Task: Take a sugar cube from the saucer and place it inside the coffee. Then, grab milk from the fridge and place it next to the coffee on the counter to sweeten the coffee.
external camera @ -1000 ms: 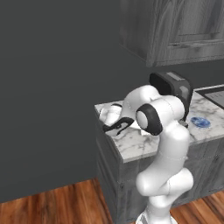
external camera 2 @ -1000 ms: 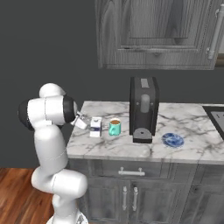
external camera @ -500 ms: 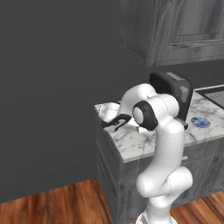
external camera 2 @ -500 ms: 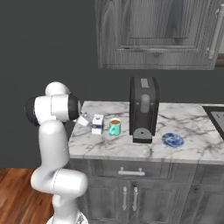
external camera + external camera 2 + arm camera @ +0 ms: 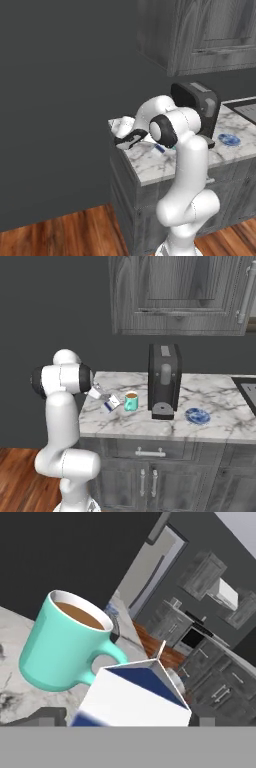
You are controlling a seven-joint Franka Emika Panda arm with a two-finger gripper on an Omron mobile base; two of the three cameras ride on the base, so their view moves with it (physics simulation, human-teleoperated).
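You see the jaws low over the left end of the white grey-veined marble bench (image 5: 220,401), with the small white milk carton with blue print (image 5: 135,697) sitting between the two dark finger tips in the hand view. The carton's sides come very close to both tips, but you cannot tell from these pictures whether the jaws are pressing on it or standing just clear of it.

From the right base view the milk carton (image 5: 112,403) leans over rather than standing straight, with its lower end down at the bench surface near the left end, roughly midway between front and back edges. Just beside it, toward the middle of the bench, stands the small teal cup of brown coffee (image 5: 131,401), upright. In the hand view the cup (image 5: 65,647) shows its handle turned toward the carton.

Further along, the tall black coffee machine (image 5: 164,378) stands near the middle of the bench, just beside the cup. Past it, toward the right end and nearer the front edge, lies the round blue-and-white patterned saucer (image 5: 198,416), well apart from the carton.
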